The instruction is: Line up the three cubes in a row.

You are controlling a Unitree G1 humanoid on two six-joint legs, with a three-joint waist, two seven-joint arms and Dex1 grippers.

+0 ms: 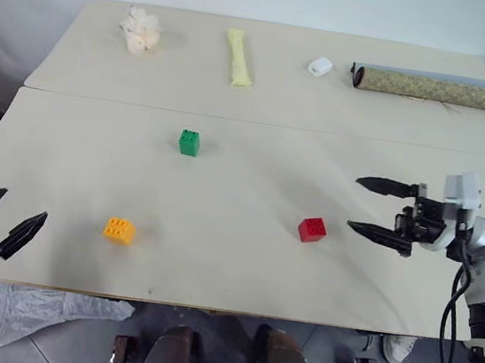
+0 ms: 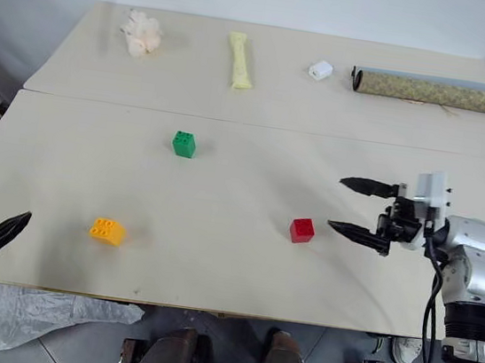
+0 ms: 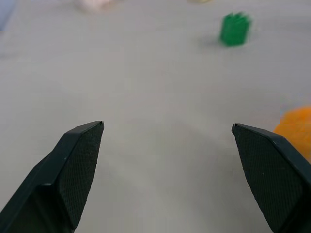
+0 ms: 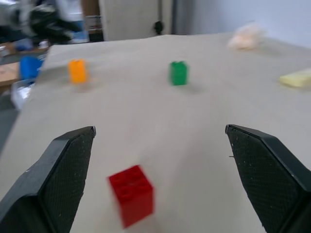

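The 3 studded plastic bricks, red, green and orange-yellow, lie scattered, unaligned, while the left gripper and right gripper stand spread and empty.

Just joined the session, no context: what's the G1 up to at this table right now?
It's meant to line up three cubes, and they still lie scattered. The red cube sits on the table just ahead of the open right gripper, which holds nothing. The orange-yellow cube lies near the front left, a short way from the open, empty left gripper at the table's edge. The green cube sits farther back, mid-table. No row yet.
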